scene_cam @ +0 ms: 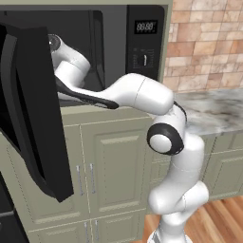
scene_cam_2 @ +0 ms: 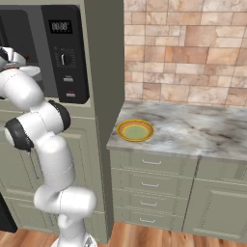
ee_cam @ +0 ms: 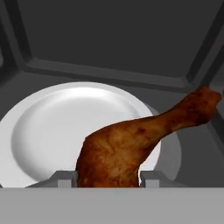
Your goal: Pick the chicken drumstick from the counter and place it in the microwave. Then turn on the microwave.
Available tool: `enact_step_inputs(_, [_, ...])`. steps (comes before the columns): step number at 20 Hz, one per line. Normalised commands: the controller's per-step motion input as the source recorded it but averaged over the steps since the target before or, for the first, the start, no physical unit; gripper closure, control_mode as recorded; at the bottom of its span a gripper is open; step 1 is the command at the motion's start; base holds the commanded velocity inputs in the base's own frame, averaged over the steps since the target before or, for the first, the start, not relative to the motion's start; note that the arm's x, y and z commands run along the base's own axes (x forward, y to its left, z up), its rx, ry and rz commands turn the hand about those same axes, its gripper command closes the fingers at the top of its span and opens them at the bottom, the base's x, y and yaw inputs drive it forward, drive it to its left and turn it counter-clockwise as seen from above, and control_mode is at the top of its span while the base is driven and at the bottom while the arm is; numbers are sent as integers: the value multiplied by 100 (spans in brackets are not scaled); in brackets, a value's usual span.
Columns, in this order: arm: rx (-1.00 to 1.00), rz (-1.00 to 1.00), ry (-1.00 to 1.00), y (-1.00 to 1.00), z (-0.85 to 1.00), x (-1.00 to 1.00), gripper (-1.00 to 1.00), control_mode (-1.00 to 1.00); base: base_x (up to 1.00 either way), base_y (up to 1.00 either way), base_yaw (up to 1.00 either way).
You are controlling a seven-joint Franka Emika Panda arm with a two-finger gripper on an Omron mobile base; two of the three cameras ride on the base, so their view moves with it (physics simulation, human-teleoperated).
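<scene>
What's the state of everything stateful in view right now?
microwave: door swung open, display lit.
chicken drumstick: held between the fingers, inside the microwave over the turntable plate; contact with the plate unclear.
gripper: shut on the drumstick's thick end.
yellow-green plate: empty, on the counter.

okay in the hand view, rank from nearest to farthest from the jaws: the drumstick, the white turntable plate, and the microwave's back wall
1. The reddish-brown roasted chicken drumstick: between the jaws of the gripper, its bone end pointing up and right.
2. The round white turntable plate: just beyond and under the drumstick, mostly to the left.
3. The dark grey back wall of the black built-in microwave: farthest, across the top of the hand view.
</scene>
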Motion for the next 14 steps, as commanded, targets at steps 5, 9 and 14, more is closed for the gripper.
enact_step_inputs(5, [0, -4, 0, 2, -3, 7, -100, -100, 0, 0, 0])
enact_step_inputs(9, [1, -3, 0, 0, 0, 6, -100, -100, 0, 0, 0])
enact_step_inputs(14, [3, -2, 0, 0, 0, 3, -100, -100, 0, 0, 0])
